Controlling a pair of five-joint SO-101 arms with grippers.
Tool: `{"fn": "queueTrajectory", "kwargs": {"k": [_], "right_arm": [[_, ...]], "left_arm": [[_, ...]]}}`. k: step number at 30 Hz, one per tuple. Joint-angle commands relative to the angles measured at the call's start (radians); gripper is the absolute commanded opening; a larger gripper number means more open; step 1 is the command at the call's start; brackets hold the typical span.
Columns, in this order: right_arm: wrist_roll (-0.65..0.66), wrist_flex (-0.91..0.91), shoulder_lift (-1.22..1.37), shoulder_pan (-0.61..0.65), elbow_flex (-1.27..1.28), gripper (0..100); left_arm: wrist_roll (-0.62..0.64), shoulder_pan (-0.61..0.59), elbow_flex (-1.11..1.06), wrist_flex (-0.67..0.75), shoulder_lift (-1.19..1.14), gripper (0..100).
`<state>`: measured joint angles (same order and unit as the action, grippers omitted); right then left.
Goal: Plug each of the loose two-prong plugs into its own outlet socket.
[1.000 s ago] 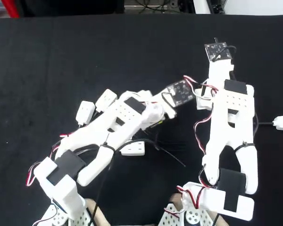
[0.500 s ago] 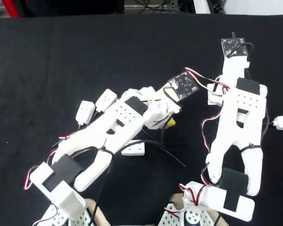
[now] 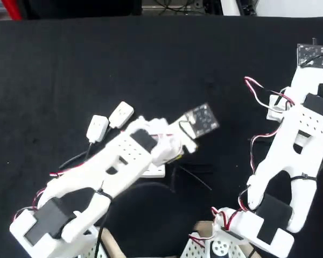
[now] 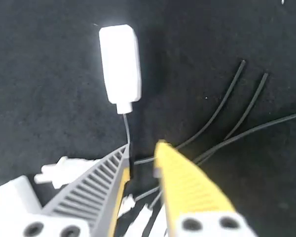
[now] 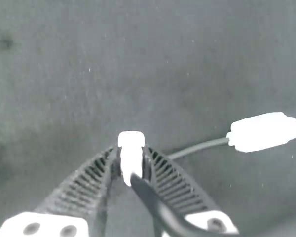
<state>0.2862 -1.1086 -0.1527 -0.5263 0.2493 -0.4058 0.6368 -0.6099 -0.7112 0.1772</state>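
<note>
At mid-tabletop (image 3: 54, 64), black-covered, the left arm (image 3: 113, 161) lies stretched out low. The left claw (image 4: 142, 148) stands slightly spread, grey finger and yellow finger apart, with nothing gripped between them. Directly ahead of the left claw, clear of both fingertips, a white outlet socket (image 4: 120, 63) lies flat on the tabletop. Its thin black cord (image 4: 127, 129) runs back to the grey finger's tip. Just beside the left claw, on the grey finger's side, lies a small white plug (image 4: 59, 170); its prongs cannot be made out clearly. On the yellow finger's side, several black cables (image 4: 227, 118) fan out across the tabletop.

Behind the left claw, a white socket block (image 3: 155, 171) sits partly under the left arm. Farther back, beside that arm, a first white cord end (image 3: 97, 127) and a second white cord end (image 3: 121, 114) lie just beside each other.

Well apart from the left claw, at the tabletop's right edge, stands the right arm (image 3: 296, 140). The right claw (image 5: 130, 160) is pinching a white two-prong plug (image 5: 130, 148), whose dark lead (image 5: 153, 202) trails back under the fingers. A white connector (image 5: 264, 131) on its own cord lies near that plug, not touching it.
</note>
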Motion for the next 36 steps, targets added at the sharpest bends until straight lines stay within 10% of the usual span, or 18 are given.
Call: {"fn": "queueTrajectory", "kwargs": {"k": [1,10,23,36], "right_arm": [[0.005,-0.003,-0.007,-0.017,-0.070,1.2],[0.003,-0.005,0.024,-0.015,-0.087,1.2],[0.005,-0.005,0.025,-0.008,-0.082,1.2],[0.203,-0.026,0.019,0.226,0.005,1.2]], "left_arm": [[-0.008,0.036,-0.018,0.166,-0.086,3],[-0.005,0.010,0.291,0.166,-0.457,3],[0.132,-0.154,0.323,0.084,-0.325,3],[0.072,-0.255,0.309,-0.534,0.282,3]]}}
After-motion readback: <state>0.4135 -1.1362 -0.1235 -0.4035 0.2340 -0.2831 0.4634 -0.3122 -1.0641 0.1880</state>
